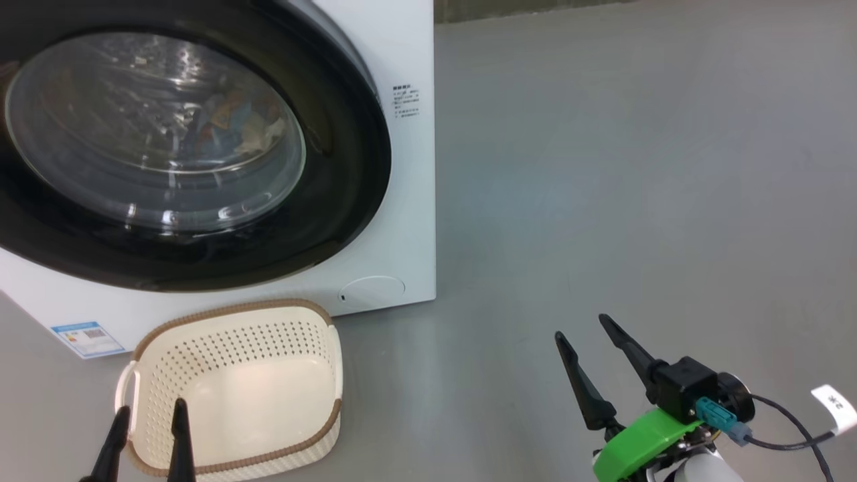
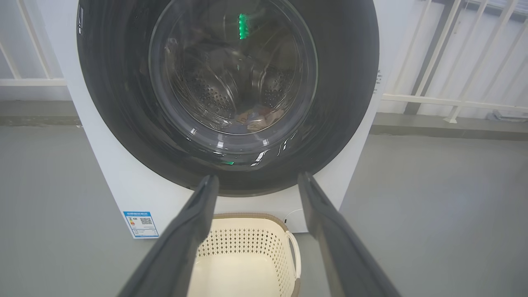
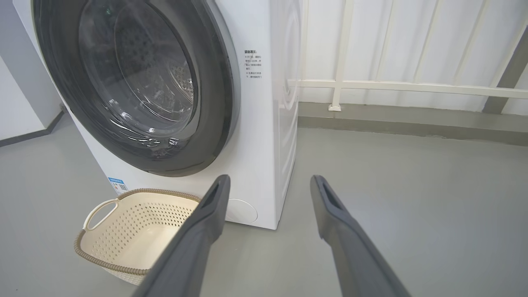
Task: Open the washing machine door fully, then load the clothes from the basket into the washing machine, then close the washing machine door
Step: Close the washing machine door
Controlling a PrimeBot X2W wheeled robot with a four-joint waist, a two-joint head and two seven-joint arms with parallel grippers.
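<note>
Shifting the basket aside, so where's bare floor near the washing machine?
Free: grey floor right of the washing machine, from its side to the right gripper. Crowded: in front of the door, where the basket sits near the left gripper.

Bright, even light, soft shadows; glare streaks on the door (image 1: 154, 134) glass; wrist views bend railings (image 3: 412, 86) at edges

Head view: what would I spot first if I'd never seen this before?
The big round washing machine door, shut, takes the upper left, with the clothes showing through its glass. Below it on the floor sits the empty basket. The left gripper and right gripper stand open along the bottom edge.
</note>
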